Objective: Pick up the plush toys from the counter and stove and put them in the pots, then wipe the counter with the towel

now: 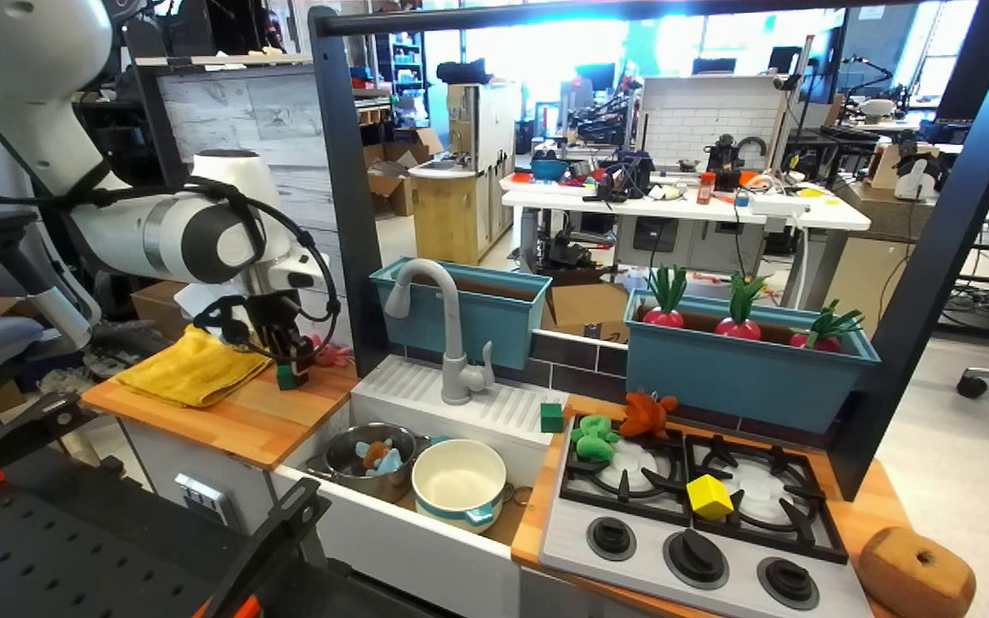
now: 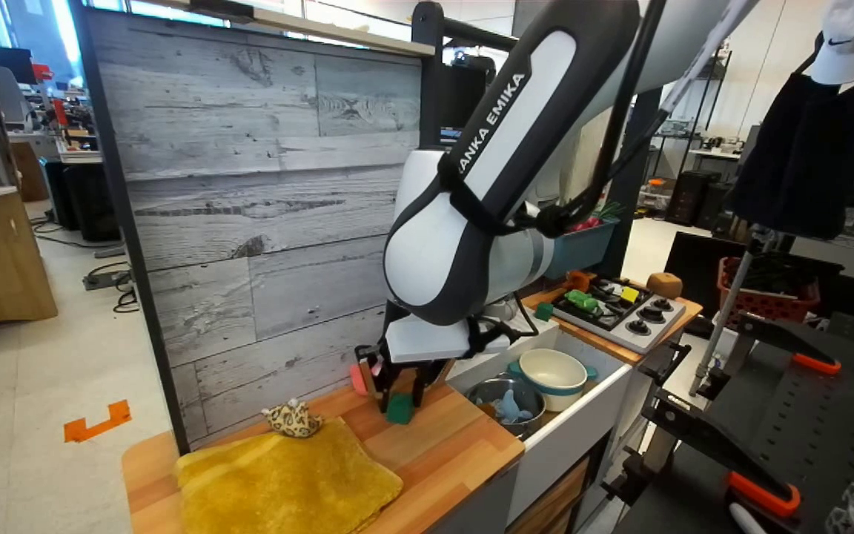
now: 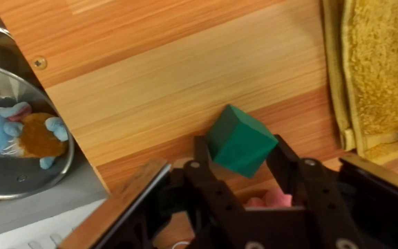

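Between the jaws — green block (image 3: pixel 243 149)

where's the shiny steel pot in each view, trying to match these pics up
In an exterior view: steel pot in the lower half, left of centre.
In an exterior view: steel pot in the lower half, a little right of centre.
Wrist view: steel pot at the left edge, partly cut off by the frame.
Shared landmark: the blue and brown plush inside it, visible in all three.
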Tool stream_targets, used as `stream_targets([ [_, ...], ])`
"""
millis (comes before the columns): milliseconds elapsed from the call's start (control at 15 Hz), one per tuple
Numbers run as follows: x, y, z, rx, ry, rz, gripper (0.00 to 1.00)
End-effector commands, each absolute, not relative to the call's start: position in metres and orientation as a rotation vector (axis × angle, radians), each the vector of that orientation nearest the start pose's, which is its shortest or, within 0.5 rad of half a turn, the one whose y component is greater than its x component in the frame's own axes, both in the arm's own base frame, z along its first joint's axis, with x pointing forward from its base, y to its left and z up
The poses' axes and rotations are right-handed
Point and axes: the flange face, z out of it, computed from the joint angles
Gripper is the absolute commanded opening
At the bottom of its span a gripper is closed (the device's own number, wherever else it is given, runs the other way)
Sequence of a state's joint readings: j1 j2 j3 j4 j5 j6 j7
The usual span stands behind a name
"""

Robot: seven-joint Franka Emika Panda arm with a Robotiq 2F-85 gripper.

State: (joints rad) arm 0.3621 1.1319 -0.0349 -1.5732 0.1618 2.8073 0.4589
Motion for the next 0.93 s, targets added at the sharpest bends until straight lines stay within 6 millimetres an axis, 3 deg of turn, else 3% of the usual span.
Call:
stream_targets([
  [0, 0.627, 0.202, -0.012, -3.032, 0.480, -0.045, 0.25],
  [67, 0.626, 0.199, -0.012, -3.026, 0.503, -0.022, 0.19],
  [200, 0.623, 0.184, -0.006, -3.035, 0.579, 0.012, 0.17],
  [600, 0.613, 0.078, 0.011, -3.150, 0.904, -0.090, 0.17],
  [800, 0.606, 0.054, 0.007, -3.178, 0.979, -0.070, 0.17],
  [867, 0.604, 0.053, 0.005, -3.172, 0.993, -0.058, 0.67],
])
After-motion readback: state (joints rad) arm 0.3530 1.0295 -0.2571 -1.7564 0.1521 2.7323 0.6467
